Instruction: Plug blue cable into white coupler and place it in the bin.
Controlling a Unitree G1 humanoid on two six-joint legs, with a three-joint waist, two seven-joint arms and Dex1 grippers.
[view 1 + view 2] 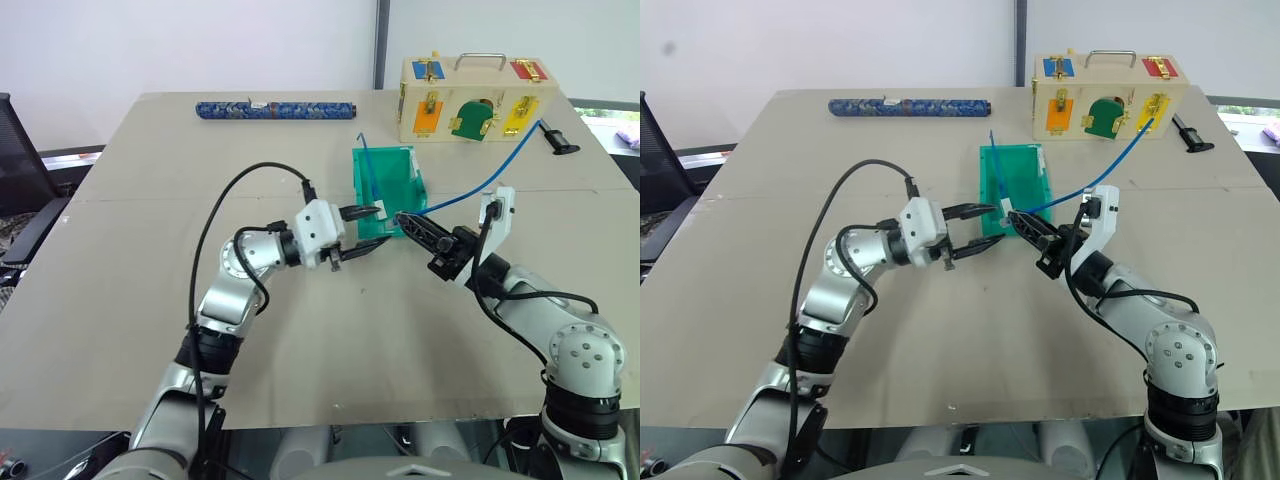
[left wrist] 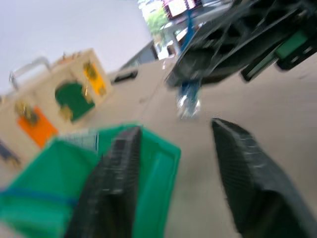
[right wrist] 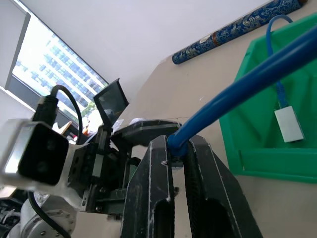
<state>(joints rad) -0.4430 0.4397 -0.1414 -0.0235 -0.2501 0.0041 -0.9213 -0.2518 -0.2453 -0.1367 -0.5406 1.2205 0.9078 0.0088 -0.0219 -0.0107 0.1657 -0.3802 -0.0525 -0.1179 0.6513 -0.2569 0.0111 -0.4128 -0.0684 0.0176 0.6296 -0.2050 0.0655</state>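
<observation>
My right gripper (image 1: 402, 219) is shut on the blue cable (image 1: 500, 170) near its end. From there the cable runs in a gentle curve toward the back right. A small clear plug sits at the cable's tip just past the right fingers, above the front lip of the teal bin (image 1: 418, 180). My left gripper (image 1: 375, 227) faces it from the left, open, its fingers (image 2: 114, 183) apart with nothing between them. A second thin blue cable (image 3: 277, 94) ending in the white coupler (image 3: 290, 124) lies inside the bin.
A pale wooden box (image 1: 472, 97) with coloured latches stands at the back right, and a black tool (image 1: 555, 138) lies beside it. A blue patterned roll (image 1: 275, 110) lies along the far edge. The tan table (image 1: 300, 350) spreads wide toward me.
</observation>
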